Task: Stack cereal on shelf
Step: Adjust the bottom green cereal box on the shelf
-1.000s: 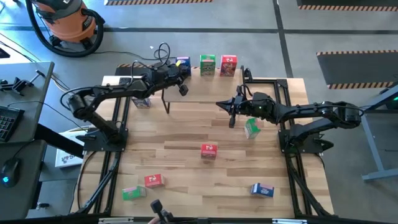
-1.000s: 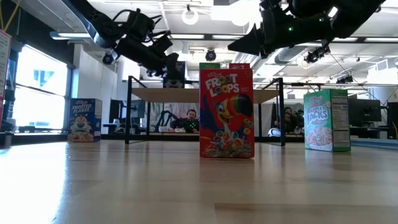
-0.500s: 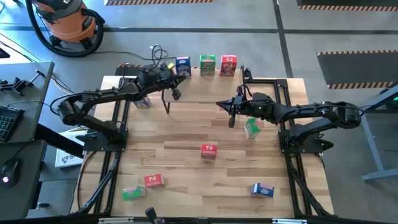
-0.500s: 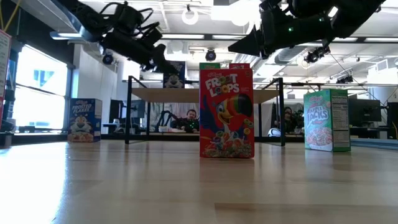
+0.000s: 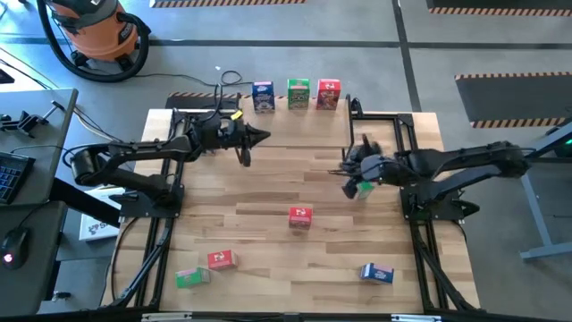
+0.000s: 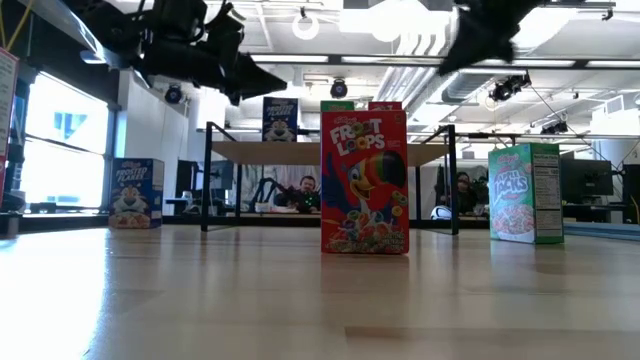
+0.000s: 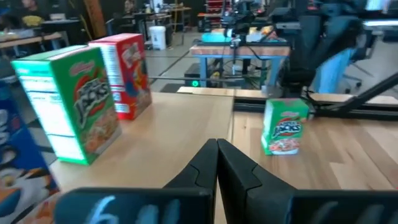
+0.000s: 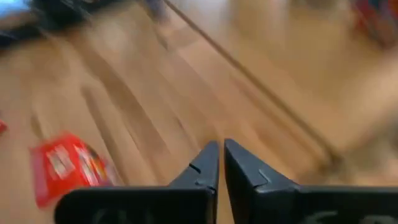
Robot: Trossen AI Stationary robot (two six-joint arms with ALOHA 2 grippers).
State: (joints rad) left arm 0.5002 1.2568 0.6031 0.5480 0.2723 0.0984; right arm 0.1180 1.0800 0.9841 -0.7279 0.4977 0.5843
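1. Right hand (image 5: 350, 178): fingers pressed together, empty, hovering at the counter's 3 o'clock side, right over the green cereal box (image 5: 362, 187).
2. Left hand (image 5: 259, 136): fingers also pressed together, empty, up at about 11 o'clock by the shelf's (image 5: 286, 134) left leg, tips pointing toward 3 o'clock.
3. Shelf sits at 12 o'clock; blue box (image 5: 262, 96), green box on shelf (image 5: 298, 93) and red box on shelf (image 5: 328, 95) stand in a row along its far edge.
4. Loose on the counter (image 5: 268, 224): red box centre (image 5: 299, 216), red box near edge (image 5: 221, 259) and green box near edge (image 5: 189, 277) at 7 o'clock, blue box lying (image 5: 376, 273) at 5 o'clock.
5. Key relation: the green box by my right hand is nearly under it, just toward 4 o'clock; my left hand is well apart from it. My right arm looks like the one to take it.
6. It stands upright in the left wrist and low views, long axis vertical. Judgement: I must open my fingers first, then drop over it.
7. From there the shelf lies toward 11 o'clock.
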